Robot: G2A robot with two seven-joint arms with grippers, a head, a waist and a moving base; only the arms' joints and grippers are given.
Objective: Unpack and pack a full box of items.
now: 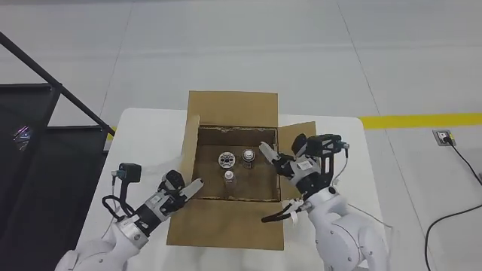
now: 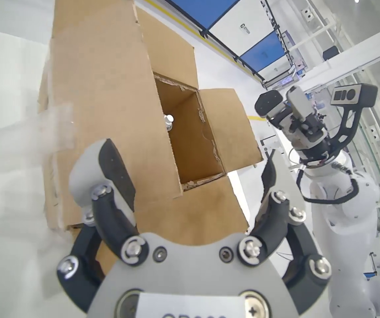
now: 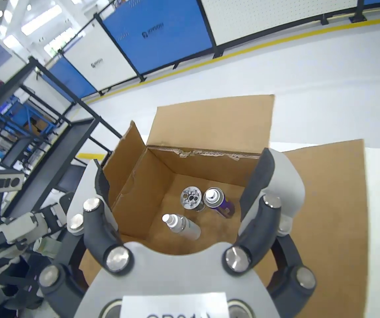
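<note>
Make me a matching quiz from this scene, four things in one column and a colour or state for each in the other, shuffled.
Column one:
1 spray can
2 bottle
3 left gripper
4 right gripper

Column two:
A open, at the cardboard box's right side
B purple body
C open, at the cardboard box's left side
D pale grey, with a white cap

Pairs: 1-B; 2-D; 3-C; 4-A

My left claw [image 2: 190,158] and right claw [image 3: 183,163] share one build: grey plate, silver screws, black linkages, pale-backed fingers [image 2: 79,175] with dark pads [image 2: 115,167]. Behind them run glossy white arm shells [image 2: 342,210] and black cables [image 2: 354,188].
</note>
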